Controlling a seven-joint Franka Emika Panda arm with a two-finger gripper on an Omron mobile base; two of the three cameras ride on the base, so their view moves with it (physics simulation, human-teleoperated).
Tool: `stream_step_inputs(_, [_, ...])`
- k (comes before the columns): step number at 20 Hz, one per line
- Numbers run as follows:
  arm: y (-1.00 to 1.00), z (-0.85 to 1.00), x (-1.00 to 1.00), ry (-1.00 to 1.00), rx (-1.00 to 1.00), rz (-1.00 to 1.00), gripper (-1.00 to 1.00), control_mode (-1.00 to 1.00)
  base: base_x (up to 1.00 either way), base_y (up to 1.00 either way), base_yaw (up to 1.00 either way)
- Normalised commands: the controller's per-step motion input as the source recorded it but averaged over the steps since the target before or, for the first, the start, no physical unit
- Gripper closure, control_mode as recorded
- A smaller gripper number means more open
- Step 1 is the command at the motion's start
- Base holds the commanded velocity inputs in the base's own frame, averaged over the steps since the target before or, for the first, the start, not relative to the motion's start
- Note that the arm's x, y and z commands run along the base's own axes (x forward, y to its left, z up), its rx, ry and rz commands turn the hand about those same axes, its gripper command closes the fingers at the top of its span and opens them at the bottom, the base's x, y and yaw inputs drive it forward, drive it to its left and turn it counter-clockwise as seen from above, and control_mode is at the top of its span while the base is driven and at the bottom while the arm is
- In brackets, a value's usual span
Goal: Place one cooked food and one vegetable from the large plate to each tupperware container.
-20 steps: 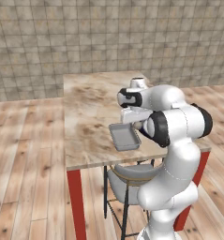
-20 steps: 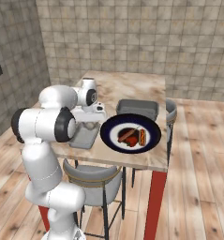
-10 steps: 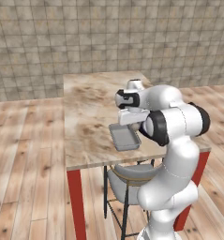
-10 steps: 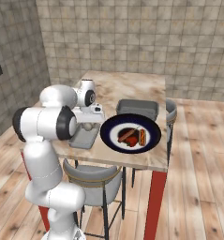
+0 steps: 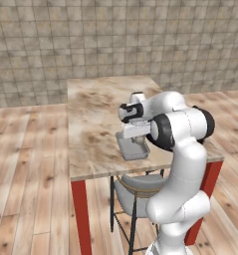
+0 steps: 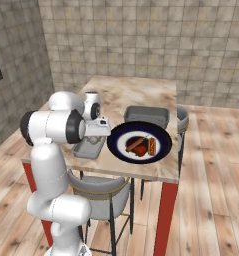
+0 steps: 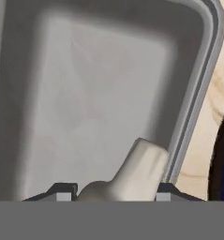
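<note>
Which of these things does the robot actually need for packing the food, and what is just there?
Needed:
large plate with food
near tupperware container
far tupperware container
pale food piece between the gripper fingertips

Just there:
table
stools

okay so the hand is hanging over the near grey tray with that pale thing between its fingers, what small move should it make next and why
Probably open the hand and let go. In the hand view the pale, mushroom-like piece sits between the fingertips directly over the floor of the near tray, inside its rim. The large plate beside it holds more food to fetch, and the far tray looks unfilled from here.
</note>
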Motion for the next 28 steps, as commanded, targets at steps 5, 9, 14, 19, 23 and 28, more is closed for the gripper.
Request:
stream_step_inputs(5, [0.09,-0.11,0.15,-0.02,0.0,0.0,1.0,-1.0,0.0,0.0,0.0])
stream_step_inputs(9, [0.0,-0.06,0.11,-0.06,0.0,0.0,1.0,-1.0,0.0,0.0,0.0])
stream_step_inputs(14, [0.0,-0.02,0.02,-0.01,0.0,0.0,1.0,-1.0,0.0,0.0,0.0])
stream_step_inputs(19, [0.0,-0.38,0.05,-0.22,0.0,0.0,1.0,-1.0,0.0,0.0,0.0])
stream_step_inputs(23, [0.0,-0.34,0.0,-0.21,0.0,0.0,1.0,-1.0,0.0,0.0,0.0])
stream_step_inputs(28, [0.0,-0.11,0.0,-0.06,0.0,0.0,1.0,-1.0,0.0,0.0,0.0])
